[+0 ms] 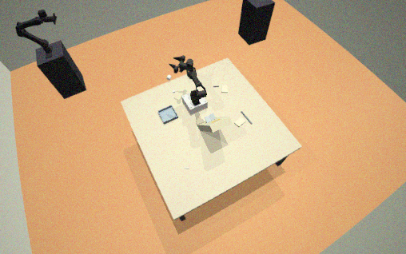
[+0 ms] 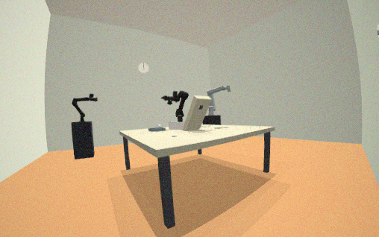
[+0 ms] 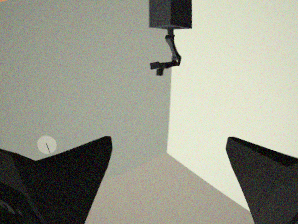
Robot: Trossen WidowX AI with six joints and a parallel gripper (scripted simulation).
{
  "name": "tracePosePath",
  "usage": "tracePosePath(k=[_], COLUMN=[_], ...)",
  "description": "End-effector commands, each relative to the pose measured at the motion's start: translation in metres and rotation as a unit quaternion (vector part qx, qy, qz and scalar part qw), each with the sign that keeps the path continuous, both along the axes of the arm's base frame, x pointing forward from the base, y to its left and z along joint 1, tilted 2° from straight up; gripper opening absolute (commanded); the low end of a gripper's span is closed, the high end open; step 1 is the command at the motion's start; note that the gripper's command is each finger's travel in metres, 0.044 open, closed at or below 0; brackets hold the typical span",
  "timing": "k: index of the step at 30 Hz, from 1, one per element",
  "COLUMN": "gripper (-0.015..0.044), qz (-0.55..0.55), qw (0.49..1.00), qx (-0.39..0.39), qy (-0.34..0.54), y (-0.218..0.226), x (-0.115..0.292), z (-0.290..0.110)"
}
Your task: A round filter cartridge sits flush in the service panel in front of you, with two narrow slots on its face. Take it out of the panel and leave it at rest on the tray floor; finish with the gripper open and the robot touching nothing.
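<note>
My gripper [image 1: 175, 62] [image 2: 166, 98] [image 3: 170, 144] is open and empty. It is raised high over the back left edge of the table and points away from the panel, toward the room's wall. The service panel [image 1: 211, 128] [image 2: 195, 115] is a beige slab that leans upright near the table's middle. A small dark patch [image 2: 201, 107] shows on its face; I cannot tell the cartridge's detail. The blue-grey tray [image 1: 168, 114] [image 2: 157, 129] lies flat on the table, left of the arm's base. Neither tray nor panel shows in the wrist view.
The arm stands on a white base block [image 1: 188, 105]. Small cards [image 1: 224, 88] [image 1: 240, 121] and a thin rod [image 1: 246, 117] lie on the table to the right. Dark pedestals [image 1: 60, 69] [image 1: 256, 20] stand on the floor; the left one bears another arm.
</note>
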State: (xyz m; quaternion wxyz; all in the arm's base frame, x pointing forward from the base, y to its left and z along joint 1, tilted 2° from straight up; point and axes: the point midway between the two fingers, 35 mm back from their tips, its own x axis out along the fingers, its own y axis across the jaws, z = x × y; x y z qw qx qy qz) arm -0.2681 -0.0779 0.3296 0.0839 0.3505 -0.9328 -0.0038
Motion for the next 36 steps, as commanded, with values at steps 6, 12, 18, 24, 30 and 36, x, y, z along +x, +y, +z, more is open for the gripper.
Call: tracePosePath(k=[6, 12, 18, 24, 30, 36], gripper=[0.0242, 0.0113, 0.0113, 0.0113, 0.0113, 0.0113], qz=[-0.113, -0.255, -0.359, -0.466, -0.527, -0.537], qw=[0.986, 0.931, 0.851, 0.708, 0.532, 0.344], qx=[-0.095, -0.229, -0.354, -0.518, -0.662, -0.763], qy=[-0.083, -0.128, -0.146, -0.117, -0.027, 0.109], y=[0.066, 0.151, 0.221, 0.3, 0.356, 0.383], x=[-0.015, -0.011, 0.011, 0.067, 0.148, 0.245], z=[-0.004, -0.002, -0.008, -0.019, -0.03, -0.042])
